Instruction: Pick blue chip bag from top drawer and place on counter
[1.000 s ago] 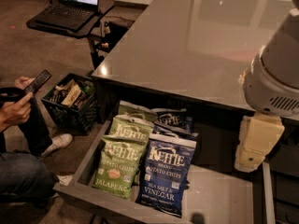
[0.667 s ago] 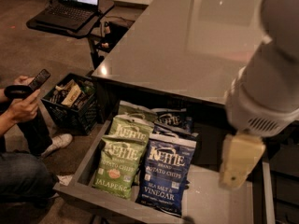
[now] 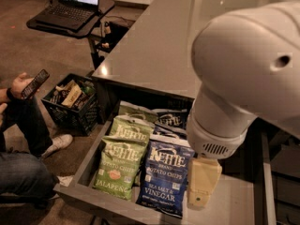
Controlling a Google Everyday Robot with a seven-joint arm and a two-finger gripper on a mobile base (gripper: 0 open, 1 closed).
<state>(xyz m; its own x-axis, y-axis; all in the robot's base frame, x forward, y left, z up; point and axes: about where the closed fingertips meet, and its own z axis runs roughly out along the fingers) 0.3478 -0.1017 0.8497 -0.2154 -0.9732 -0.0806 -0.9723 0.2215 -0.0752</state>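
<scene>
The top drawer [image 3: 82, 199] stands open below the grey counter [image 3: 154, 46]. A blue Kettle chip bag [image 3: 165, 177], sea salt and vinegar, sits in the drawer's front middle. A second blue bag [image 3: 171, 119] lies behind it, partly covered. Three green jalapeño bags [image 3: 121, 165] lie to the left of the blue bag. My gripper [image 3: 201, 186], a cream-coloured piece below the big white arm [image 3: 243, 78], hangs over the drawer just right of the front blue bag, close beside its right edge.
A seated person [image 3: 23, 139] holding a phone [image 3: 35, 83] is at the left. A black crate [image 3: 72, 104] of snacks stands on the floor by the drawer. A laptop [image 3: 72, 3] sits on a stand at the back left.
The arm has swung left and closer to the camera, filling the right of the view. The gripper has moved left over the drawer, toward the blue bag. The bags have not moved.
</scene>
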